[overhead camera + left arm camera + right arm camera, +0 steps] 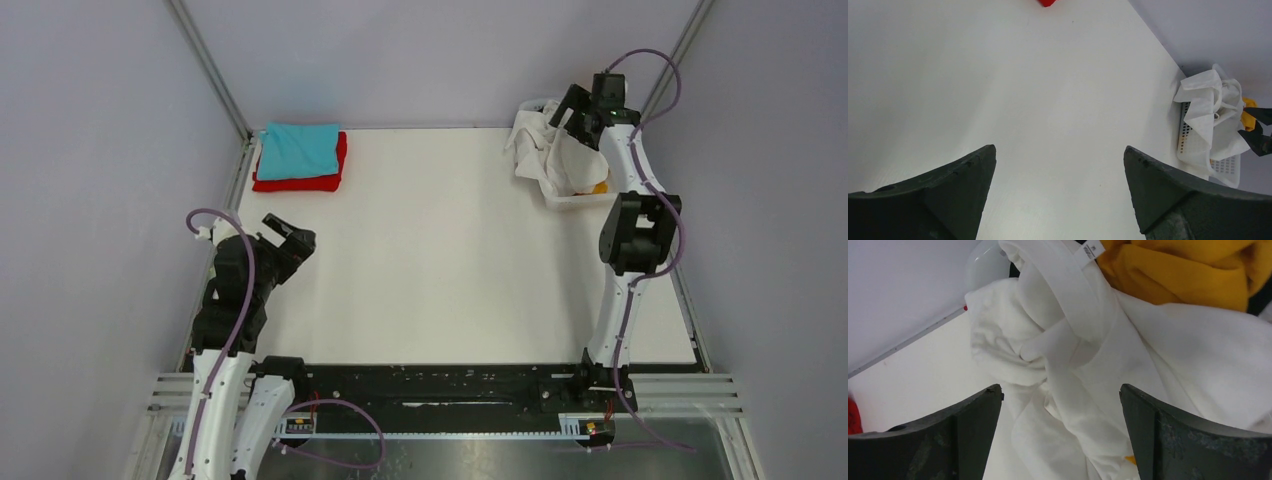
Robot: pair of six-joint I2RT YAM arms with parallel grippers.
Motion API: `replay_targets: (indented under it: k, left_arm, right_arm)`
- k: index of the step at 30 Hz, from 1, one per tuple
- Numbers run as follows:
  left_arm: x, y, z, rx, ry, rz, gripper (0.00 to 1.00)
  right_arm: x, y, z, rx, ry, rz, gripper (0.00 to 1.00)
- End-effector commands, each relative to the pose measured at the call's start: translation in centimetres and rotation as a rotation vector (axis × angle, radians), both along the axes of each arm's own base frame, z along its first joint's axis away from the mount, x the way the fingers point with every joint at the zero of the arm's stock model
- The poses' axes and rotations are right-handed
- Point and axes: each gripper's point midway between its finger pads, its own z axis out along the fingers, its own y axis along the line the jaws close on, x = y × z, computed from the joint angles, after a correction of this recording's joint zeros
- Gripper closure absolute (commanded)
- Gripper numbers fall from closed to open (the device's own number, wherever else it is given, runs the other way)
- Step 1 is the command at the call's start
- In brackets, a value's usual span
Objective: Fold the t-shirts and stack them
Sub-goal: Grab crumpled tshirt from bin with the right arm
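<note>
Right gripper (pixel 1059 392) spread wide above the white shirt (pixel 1148 365).
Shirt spills from the basket (pixel 578 203) at upper right, just under its jaws; left gripper (pixel 292 243), also spread, sits far left.

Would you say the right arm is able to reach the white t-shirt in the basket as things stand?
Probably yes: the right gripper hangs open right over the white t-shirt, which lies draped over the basket, with nothing between them.
</note>
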Motion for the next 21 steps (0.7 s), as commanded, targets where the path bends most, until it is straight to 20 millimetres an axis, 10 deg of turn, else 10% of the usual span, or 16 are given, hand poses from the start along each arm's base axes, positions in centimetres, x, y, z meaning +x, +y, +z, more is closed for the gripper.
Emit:
replay_targets:
  k: [1,5,14,21]
  left_arm:
    - [-0.1,0.1,0.2,-0.01,-0.018,0.011,0.01]
    - [-0.3,0.4,-0.3,-0.002,0.0,0.025,0.01]
    - [-1.0,0.7,-0.7,0.009,0.011,0.041,0.01]
    - [-1.4,0.8,-0.9,0.011,0.018,0.045,0.01]
  right_arm:
    - [1.5,2.4,0.7,-0.026,0.022,0.054,0.1]
    - [1.6,2.2,-1.3,-0.039,0.073,0.042,0.41]
    - [0.7,2.3,-5.8,-0.116,0.193,0.03,0.41]
    - [1.6,2.1,-4.4,-0.147,0.156,0.033,0.7]
